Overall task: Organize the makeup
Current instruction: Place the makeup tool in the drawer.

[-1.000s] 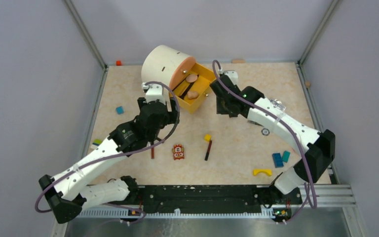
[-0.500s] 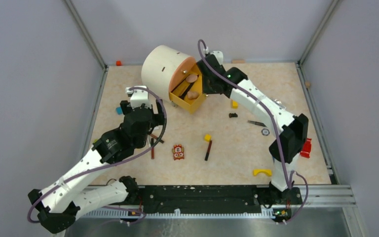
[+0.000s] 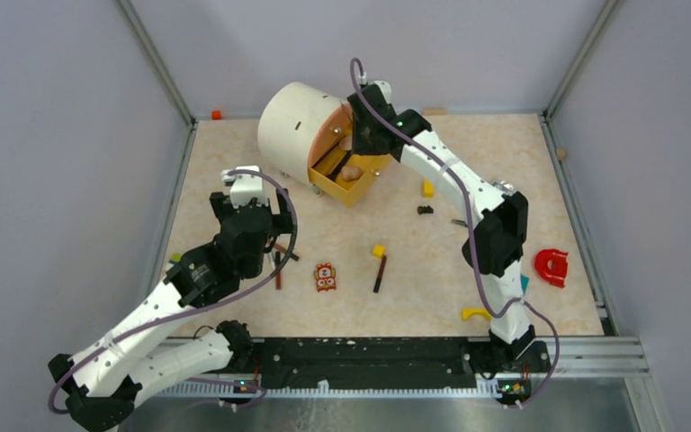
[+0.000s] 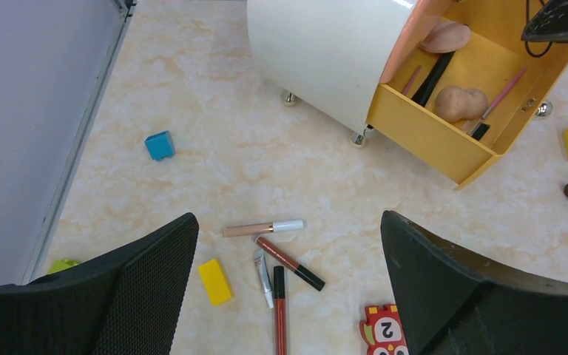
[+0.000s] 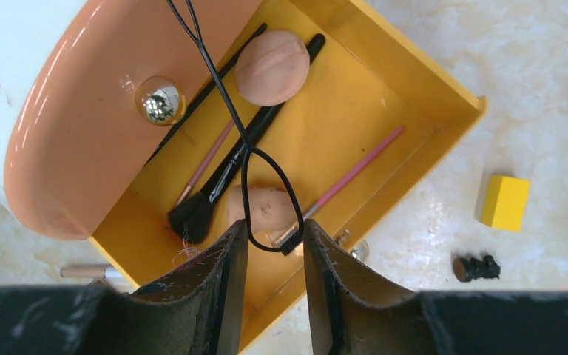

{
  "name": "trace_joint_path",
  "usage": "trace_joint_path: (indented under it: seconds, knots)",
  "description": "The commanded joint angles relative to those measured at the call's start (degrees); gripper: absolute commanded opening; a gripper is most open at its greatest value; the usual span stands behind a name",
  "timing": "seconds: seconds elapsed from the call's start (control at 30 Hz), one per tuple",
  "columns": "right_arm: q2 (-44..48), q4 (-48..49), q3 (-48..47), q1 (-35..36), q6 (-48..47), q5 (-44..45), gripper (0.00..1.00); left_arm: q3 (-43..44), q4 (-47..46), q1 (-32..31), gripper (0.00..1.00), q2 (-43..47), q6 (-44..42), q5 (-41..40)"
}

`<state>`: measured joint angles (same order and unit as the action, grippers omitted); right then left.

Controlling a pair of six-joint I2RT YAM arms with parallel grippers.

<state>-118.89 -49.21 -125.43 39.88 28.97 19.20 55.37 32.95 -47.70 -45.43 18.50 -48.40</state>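
The right end effector (image 5: 274, 225) hung over the open yellow drawer (image 5: 429, 63) of the round white cabinet (image 4: 325, 44). Its jaws were narrowed onto the black wire-loop tool (image 5: 225, 103), gripping the loop. Inside the drawer lay two peach puffs (image 5: 272, 66), a black brush (image 5: 229, 177) and a thin pink stick (image 5: 359, 166). The left end effector (image 4: 287, 217) hovered above the worktop (image 4: 229, 148) with its jaws spread wide, holding nothing. Below it a beige tube with a white cap (image 4: 262, 228), a brown pencil (image 4: 288, 262) and a red stick (image 4: 279, 318) lay close together, near a yellow block (image 4: 214, 281).
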Motion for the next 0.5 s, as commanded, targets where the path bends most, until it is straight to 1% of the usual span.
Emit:
trace_joint_path:
  seconds: [0.0,0.3,0.47]
  knots:
    - [-1.6,3.3,-3.4,-1.1,0.9,-3.9,0.33,-0.4,-2.8,0.4,0.98,1.0,-0.5,-1.3]
    - [-4.1,3.7,-4.0,-1.4,0.9,-5.9,0.33,-0.5,-2.9,1.3,0.99,0.9,-0.5,-0.8]
    - [-4.1,3.5,-3.9,-1.4,0.8,-6.2,0.39,-0.8,-3.3,1.9,0.99,1.1,-0.6,-0.1]
